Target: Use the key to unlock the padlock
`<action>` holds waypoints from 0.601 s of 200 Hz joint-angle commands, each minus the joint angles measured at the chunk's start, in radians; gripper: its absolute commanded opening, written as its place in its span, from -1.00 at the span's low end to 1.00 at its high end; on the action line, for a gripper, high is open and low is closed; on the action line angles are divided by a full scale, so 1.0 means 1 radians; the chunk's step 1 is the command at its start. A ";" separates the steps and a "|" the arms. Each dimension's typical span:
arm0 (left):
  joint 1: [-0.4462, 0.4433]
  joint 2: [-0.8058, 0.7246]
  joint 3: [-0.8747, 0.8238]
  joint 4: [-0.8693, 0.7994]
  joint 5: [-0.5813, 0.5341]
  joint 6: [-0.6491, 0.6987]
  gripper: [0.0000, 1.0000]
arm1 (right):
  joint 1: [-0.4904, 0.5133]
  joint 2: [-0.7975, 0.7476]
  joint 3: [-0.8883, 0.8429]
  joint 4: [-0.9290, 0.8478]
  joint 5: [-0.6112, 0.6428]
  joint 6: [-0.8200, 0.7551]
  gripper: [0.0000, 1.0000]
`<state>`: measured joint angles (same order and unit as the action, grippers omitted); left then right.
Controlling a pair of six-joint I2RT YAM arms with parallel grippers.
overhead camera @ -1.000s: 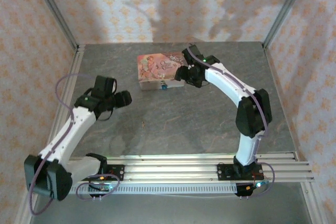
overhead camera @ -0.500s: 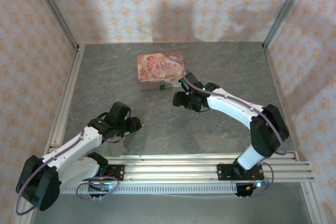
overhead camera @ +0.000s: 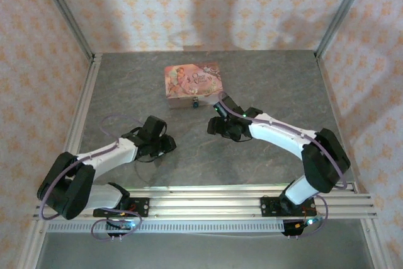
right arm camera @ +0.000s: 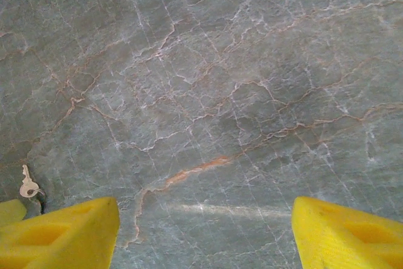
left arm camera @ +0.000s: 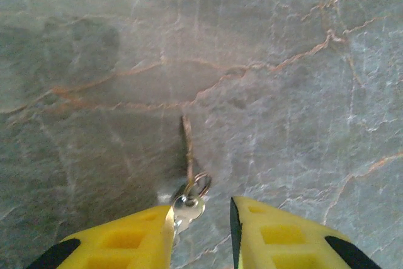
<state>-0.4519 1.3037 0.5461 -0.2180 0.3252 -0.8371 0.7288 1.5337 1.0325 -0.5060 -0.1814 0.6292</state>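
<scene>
Left gripper (left arm camera: 201, 209) hangs low over the table (left arm camera: 302, 61), fingers narrowly parted around the key (left arm camera: 189, 198), which lies flat with its blade partly hidden by one finger. Closing may skid the thin key or catch only its ring. Right gripper (right arm camera: 204, 218) is spread wide, holding nothing. Farther back, the padlock (overhead camera: 196, 102) sits against the floral box (overhead camera: 192, 79); its keyhole is too small to see.

walls (overhead camera: 157, 4): pale, orange motif | tabletop (overhead camera: 264, 80): grey veined stone | corner posts (overhead camera: 63, 7): aluminium | shadows (overhead camera: 211, 11): on back wall
</scene>
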 commanded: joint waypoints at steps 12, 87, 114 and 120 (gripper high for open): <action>-0.004 0.035 0.056 0.023 -0.034 0.011 -0.43 | 0.006 -0.052 -0.039 0.003 0.057 0.019 0.45; -0.004 0.042 0.071 -0.043 -0.103 0.024 -0.42 | 0.006 -0.034 -0.035 0.006 0.054 0.013 0.45; -0.004 0.050 0.067 -0.039 -0.100 0.024 -0.42 | 0.006 -0.035 -0.035 0.006 0.054 0.012 0.45; -0.003 0.056 0.068 -0.036 -0.096 0.024 -0.42 | 0.006 -0.034 -0.036 0.006 0.053 0.012 0.45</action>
<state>-0.4519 1.3472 0.5941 -0.2276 0.2611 -0.8291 0.7288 1.5024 0.9985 -0.5060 -0.1566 0.6357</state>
